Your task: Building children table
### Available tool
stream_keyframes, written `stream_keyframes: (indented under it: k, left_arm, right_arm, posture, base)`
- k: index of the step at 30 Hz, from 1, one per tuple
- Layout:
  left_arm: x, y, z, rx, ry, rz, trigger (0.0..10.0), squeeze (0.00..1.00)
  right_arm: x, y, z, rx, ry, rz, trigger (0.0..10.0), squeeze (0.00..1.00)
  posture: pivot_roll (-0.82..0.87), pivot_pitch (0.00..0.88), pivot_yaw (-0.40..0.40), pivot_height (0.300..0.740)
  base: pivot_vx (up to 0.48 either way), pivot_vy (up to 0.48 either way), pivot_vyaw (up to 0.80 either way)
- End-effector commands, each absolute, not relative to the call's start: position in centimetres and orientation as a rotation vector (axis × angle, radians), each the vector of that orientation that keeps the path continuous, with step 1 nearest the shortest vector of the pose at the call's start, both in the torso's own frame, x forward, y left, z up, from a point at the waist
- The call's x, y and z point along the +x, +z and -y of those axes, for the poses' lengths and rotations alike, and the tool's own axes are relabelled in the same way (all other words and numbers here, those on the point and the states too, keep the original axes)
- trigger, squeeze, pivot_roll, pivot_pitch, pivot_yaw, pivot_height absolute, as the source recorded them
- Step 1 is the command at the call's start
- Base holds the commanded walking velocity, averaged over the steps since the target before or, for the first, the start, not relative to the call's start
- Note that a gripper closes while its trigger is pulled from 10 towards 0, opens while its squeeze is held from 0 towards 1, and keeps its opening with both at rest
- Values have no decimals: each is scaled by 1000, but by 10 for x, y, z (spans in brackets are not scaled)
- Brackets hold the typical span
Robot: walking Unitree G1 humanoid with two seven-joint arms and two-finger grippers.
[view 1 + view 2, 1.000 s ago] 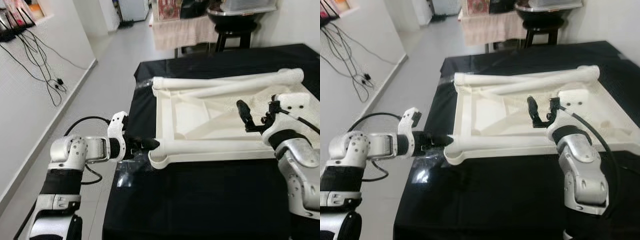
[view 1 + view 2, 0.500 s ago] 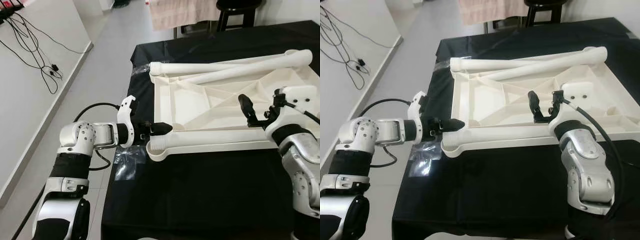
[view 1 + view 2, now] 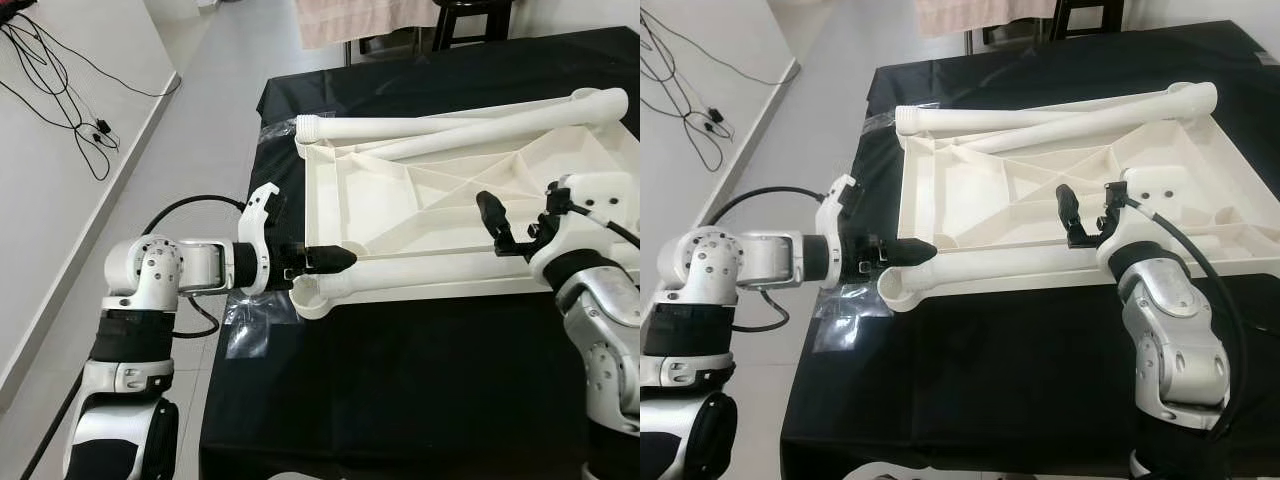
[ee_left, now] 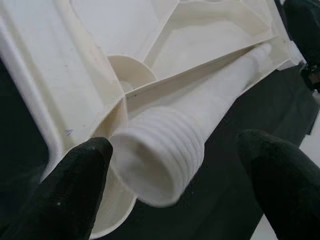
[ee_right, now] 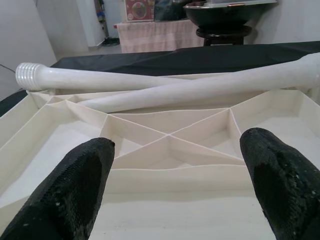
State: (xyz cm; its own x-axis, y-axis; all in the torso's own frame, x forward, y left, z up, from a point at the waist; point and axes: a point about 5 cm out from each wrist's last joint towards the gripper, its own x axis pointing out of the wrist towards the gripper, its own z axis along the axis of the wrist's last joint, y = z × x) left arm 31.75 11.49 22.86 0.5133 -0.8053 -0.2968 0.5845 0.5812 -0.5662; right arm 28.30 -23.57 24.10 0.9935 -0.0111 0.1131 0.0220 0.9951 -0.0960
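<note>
A: Left eye view had the upturned white table top (image 3: 400, 215) lying on the black-covered table (image 3: 400, 380), ribs up, with two loose legs (image 3: 450, 125) along its far edge and a third leg (image 3: 420, 285) across the near edge. What was the left gripper (image 3: 330, 258) doing?

B: It sat at the near-left corner, fingers (image 4: 75, 185) spread wide on either side of that leg's threaded end (image 4: 160, 160), holding nothing. The right gripper (image 3: 495, 225) hovered over the ribbed underside, also open and empty.

A: Risk?

B: I'd judge the leg could roll or skid off the rim if one finger touched first. A crooked grip would likely cross the threads at the corner socket (image 4: 125, 72).
</note>
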Motion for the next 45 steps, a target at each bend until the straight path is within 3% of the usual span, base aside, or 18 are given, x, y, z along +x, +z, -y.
stream_keyframes:
  k: [1, 11, 25, 40, 45]
  left_arm:
    - [310, 224, -127, -426, -835, -605, 10000, 0]
    - [290, 219, -112, -478, -929, -636, 10000, 0]
    - [303, 228, -104, -470, -904, -573, 10000, 0]
    - [307, 206, -93, -507, -901, -635, 10000, 0]
    - [326, 206, -97, -533, -845, -599, 10000, 0]
  right_arm:
    - [284, 238, 231, -72, 8, 95, 10000, 0]
    - [287, 240, 230, -68, 15, 95, 10000, 0]
    - [286, 242, 229, -67, 10, 102, 10000, 0]
    - [288, 243, 227, -64, 14, 108, 10000, 0]
    - [288, 241, 221, -53, 23, 108, 10000, 0]
  posture:
    - [-162, 167, 116, 740]
    - [-155, 160, 109, 740]
    - [-170, 159, 112, 740]
    - [-174, 157, 115, 740]
    - [-172, 156, 117, 740]
  base:
    - [0, 0, 0]
    - [0, 0, 0]
    - [0, 0, 0]
    - [0, 0, 0]
    - [0, 0, 0]
